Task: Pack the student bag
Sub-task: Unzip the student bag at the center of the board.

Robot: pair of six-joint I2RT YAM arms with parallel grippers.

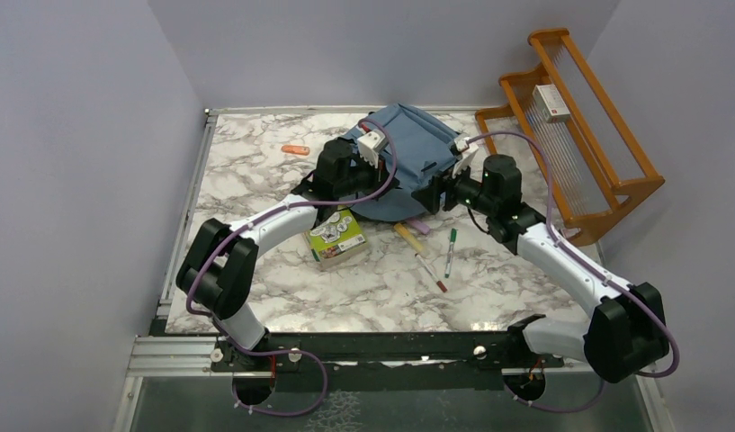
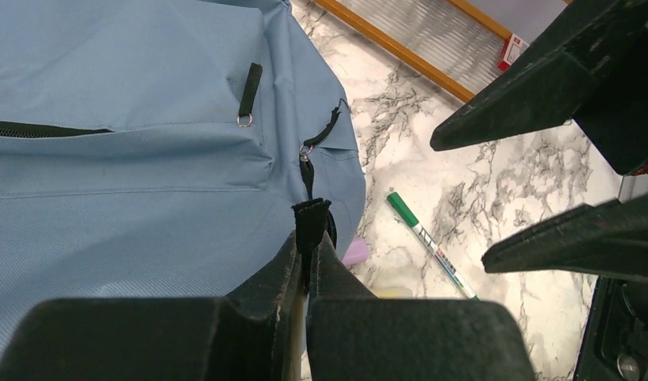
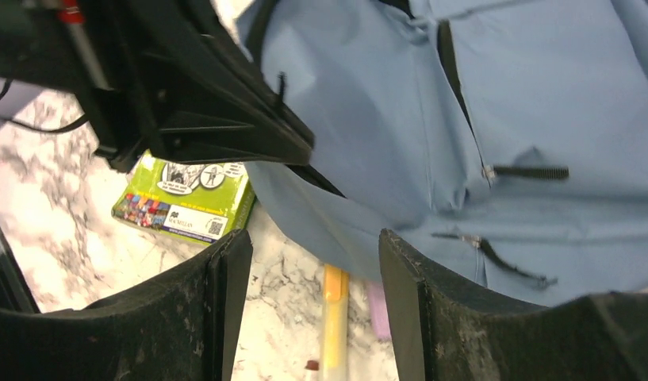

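Note:
The student bag (image 1: 408, 144) is a slate-blue fabric backpack lying flat at the back middle of the marble table. In the left wrist view the bag (image 2: 130, 159) fills the left side, and my left gripper (image 2: 311, 238) is shut on a black zipper pull tab (image 2: 312, 216) at the bag's near edge. In the top view that left gripper (image 1: 388, 187) sits at the bag's front rim. My right gripper (image 3: 312, 246) stands open just in front of the bag (image 3: 495, 103), above a yellow highlighter (image 3: 333, 313), holding nothing. From above, the right gripper (image 1: 432, 191) is close beside the left one.
A green box (image 1: 336, 236) lies in front of the bag on the left. A yellow highlighter (image 1: 407, 236), purple marker (image 1: 420, 225), green pen (image 1: 451, 252) and red-tipped pen (image 1: 430, 273) lie nearby. A wooden rack (image 1: 579, 126) stands at the right; a small orange object (image 1: 295, 148) lies back left.

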